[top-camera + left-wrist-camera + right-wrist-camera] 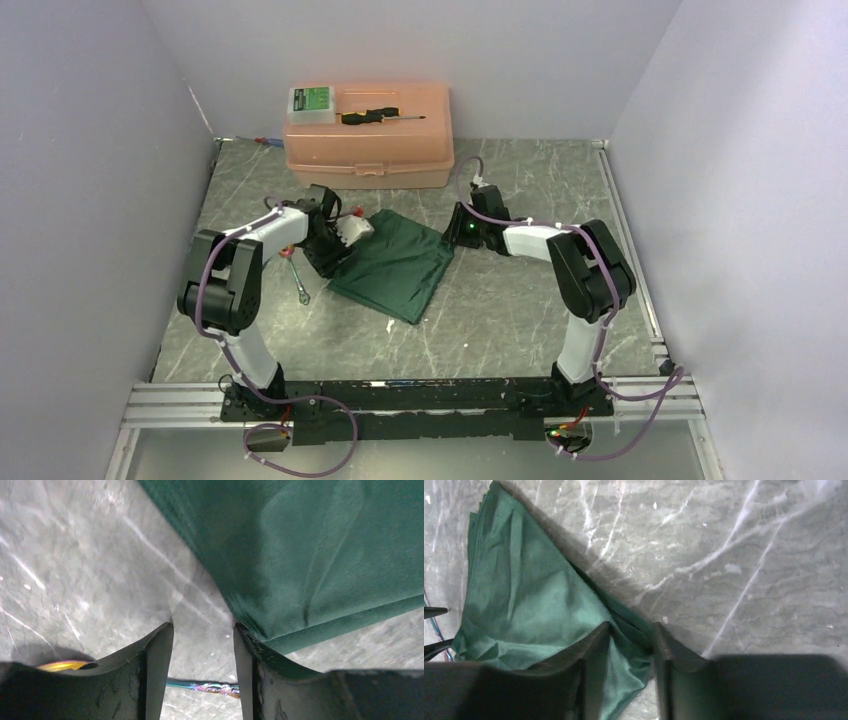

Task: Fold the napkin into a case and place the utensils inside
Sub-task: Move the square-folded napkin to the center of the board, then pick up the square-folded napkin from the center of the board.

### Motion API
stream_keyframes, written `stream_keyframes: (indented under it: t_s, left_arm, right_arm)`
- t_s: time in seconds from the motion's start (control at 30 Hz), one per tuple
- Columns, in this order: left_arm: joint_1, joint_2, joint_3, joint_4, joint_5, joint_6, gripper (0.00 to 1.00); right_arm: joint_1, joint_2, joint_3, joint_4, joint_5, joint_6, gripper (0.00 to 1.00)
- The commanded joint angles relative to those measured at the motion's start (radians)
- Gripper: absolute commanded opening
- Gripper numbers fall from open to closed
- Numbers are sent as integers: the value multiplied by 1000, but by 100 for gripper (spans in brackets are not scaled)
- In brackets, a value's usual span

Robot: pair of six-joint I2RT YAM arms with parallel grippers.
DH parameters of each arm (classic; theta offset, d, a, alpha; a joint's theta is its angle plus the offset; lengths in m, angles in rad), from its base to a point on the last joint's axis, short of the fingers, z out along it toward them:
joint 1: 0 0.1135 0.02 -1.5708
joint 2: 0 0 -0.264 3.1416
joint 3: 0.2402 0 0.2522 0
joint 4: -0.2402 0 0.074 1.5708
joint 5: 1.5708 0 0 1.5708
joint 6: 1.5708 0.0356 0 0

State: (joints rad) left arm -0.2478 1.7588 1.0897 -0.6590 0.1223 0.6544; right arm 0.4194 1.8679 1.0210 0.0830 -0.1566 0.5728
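The dark green napkin (395,262) lies folded flat on the table between the arms. My left gripper (336,260) is low at its left corner and open. In the left wrist view, bare table shows between the fingers of the left gripper (202,627), and the right finger touches the edge of the napkin (320,555). Behind the fingers lie a thin iridescent utensil handle (210,686) and a gold utensil (60,666). My right gripper (456,233) stands at the napkin's right corner. In the right wrist view its jaws (631,627) are apart, with a loose napkin corner (624,670) between them.
A silver utensil (300,287) lies on the table beside the left arm. At the back stands a peach toolbox (368,150), carrying a black-handled screwdriver (380,117) and a small green-and-white box (312,103). Grey walls enclose the table on three sides.
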Motion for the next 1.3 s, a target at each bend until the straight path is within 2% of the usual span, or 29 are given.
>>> stream_keyframes:
  t_s: [0.0, 0.07, 0.13, 0.3, 0.37, 0.5, 0.6, 0.7, 0.83, 1.03, 1.27]
  left_arm:
    - [-67, 33, -19, 71, 17, -2, 52]
    - [-91, 26, -33, 77, 27, -6, 46]
    - [-109, 19, -41, 71, 44, -13, 40]
    - [-144, -25, -66, 52, 104, -21, 33]
    - [-153, -47, -70, 46, 126, -27, 33]
    - [-151, -50, -56, 37, 91, -17, 33]
    - [-106, -41, -10, 2, 93, -10, 33]
    - [-21, -16, 78, -64, 155, -39, 33]
    - [65, -9, 133, -111, 222, -53, 33]
    - [74, -32, 77, -109, 259, -59, 36]
    - [38, -50, 158, -212, 430, -171, 46]
  right_arm:
    - [-7, -47, -70, 32, -5, 42, 26]
    - [-8, -76, -104, 20, 36, 47, 12]
    - [-14, -101, -133, 20, 57, 49, 5]
    - [-37, -161, -194, 14, 65, 41, 0]
    - [-42, -177, -199, 11, 43, 26, 7]
    - [-42, -173, -116, -35, 1, -32, 44]
    - [-40, -154, -26, -45, -23, -77, 57]
    - [-17, -95, 77, -28, -75, -131, 61]
    - [41, 73, 287, -77, -113, -218, 61]
    - [115, 234, 450, -126, -73, -285, 60]
    - [161, 305, 500, -124, -6, -277, 58]
